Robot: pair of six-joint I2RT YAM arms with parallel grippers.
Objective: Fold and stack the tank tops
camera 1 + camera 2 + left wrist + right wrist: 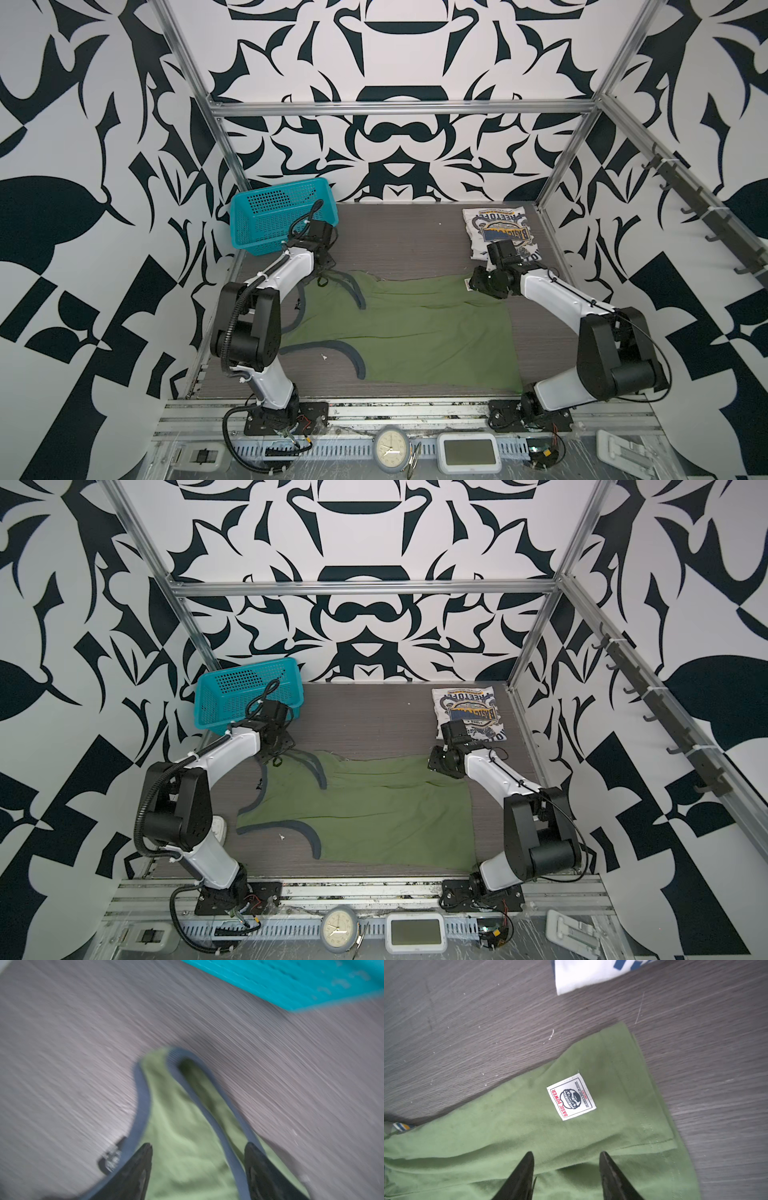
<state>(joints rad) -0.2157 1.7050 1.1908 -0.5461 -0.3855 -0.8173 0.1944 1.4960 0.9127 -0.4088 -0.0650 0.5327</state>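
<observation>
While both arms reached in over the table [395,241], the teal basket [266,224] sat at 10 o'clock on the tabletop, hard in the far corner. Its inside showed only bare mesh. In both top views the left arm's black cable [305,216] crossed in front of it.

Olive green tank top [415,328]: spread flat, from table centre down toward 6 o'clock, straps pointing to 9 o'clock, hem toward 3. Dark trim edged the arm and neck openings.

White tank top [478,226]: folded into a small packet at 1 o'clock, blue-yellow print facing up, apart from the green one.

Left gripper [198,1147]: jaws part-way apart, either side of the far strap [158,1084] at the green top's 10 o'clock corner. The wrist view was blurred, and contact with the cloth could not be told.

Right gripper [566,1155]: jaws part-way apart, tips low over the green top's far hem corner at about 2 o'clock, nothing clamped between them. A white woven label [571,1097] reading BASIC POWER lay on the cloth just beyond the tips, with a corner of the white top past that.
</observation>
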